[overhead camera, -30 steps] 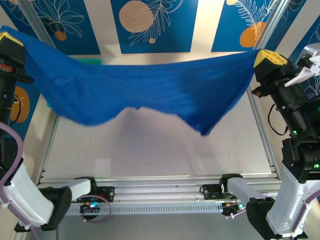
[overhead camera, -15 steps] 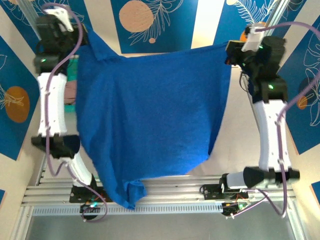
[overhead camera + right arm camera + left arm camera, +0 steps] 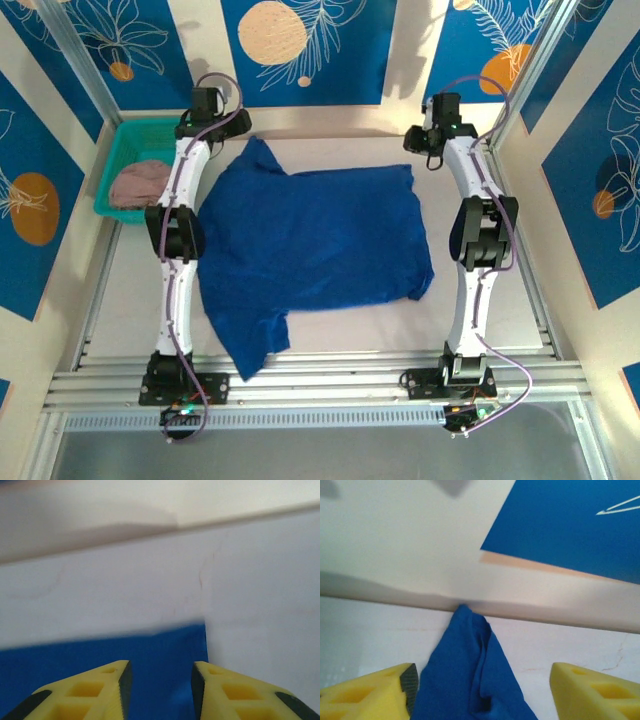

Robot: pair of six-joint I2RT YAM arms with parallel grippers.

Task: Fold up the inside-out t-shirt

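Royal-blue soft cotton short-sleeved t-shirt (image 3: 310, 235) lies spread out mid-way on the white table (image 3: 350, 325). Left gripper (image 3: 482, 680) at 11 o'clock: jaws wide, cloth between them unclamped. Right gripper (image 3: 159, 672) at 1 o'clock: narrow gap, gripping nothing. Likely light, limp and prone to bunching, so pinch corners at 7 and 4 o'clock.

Left end effector (image 3: 480, 680) gapes wide, yellow fingers (image 3: 355, 697) down in the bottom corners. Between them a bunched ridge of the blue t-shirt (image 3: 465, 665) runs up the white surface (image 3: 370, 630) to the back wall. It sits close by the left pad, clear of the right. Blue wall panel (image 3: 570, 525) above.
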